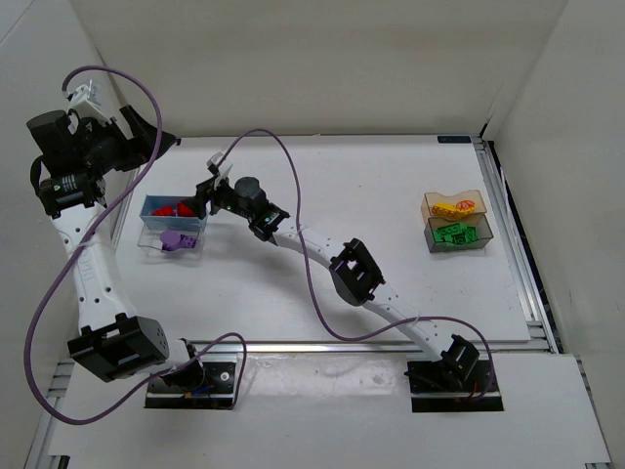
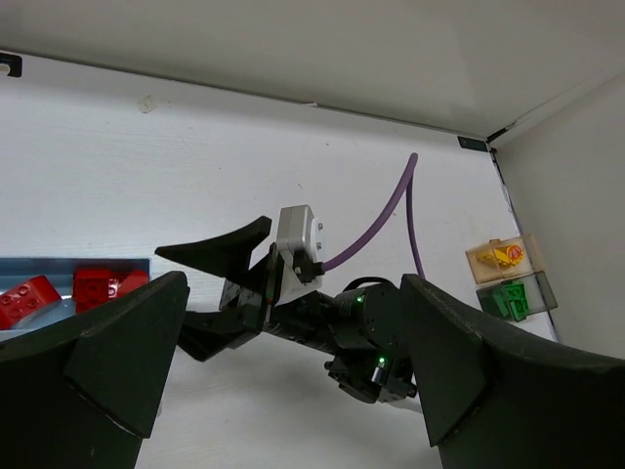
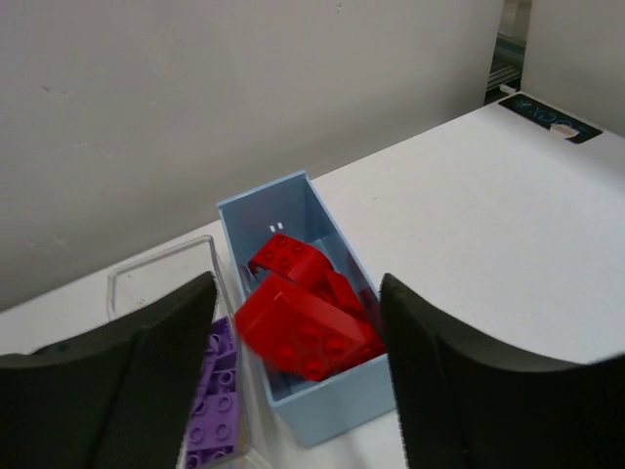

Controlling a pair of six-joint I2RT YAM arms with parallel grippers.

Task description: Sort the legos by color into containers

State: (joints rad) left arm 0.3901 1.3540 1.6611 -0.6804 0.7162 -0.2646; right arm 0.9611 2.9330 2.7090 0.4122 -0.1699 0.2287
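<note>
My right gripper (image 1: 207,191) reaches across to the blue container (image 1: 151,203) at the left and hovers over it, open (image 3: 298,293). A red lego (image 3: 298,337), slightly blurred, falls toward the other red legos (image 3: 293,256) in the blue container (image 3: 332,415), touching neither finger. Beside it the clear container (image 1: 156,249) holds purple legos (image 3: 217,410). At the right, the tan container (image 1: 454,205) holds yellow and orange legos, and the dark-clear container (image 1: 457,234) holds green ones. My left gripper (image 1: 146,132) is raised at the far left, open and empty (image 2: 293,293).
The right arm (image 1: 352,274) stretches diagonally across the table's middle, trailing a purple cable (image 1: 293,186). White walls close the back and both sides. A metal rail (image 1: 518,254) runs along the table's right edge.
</note>
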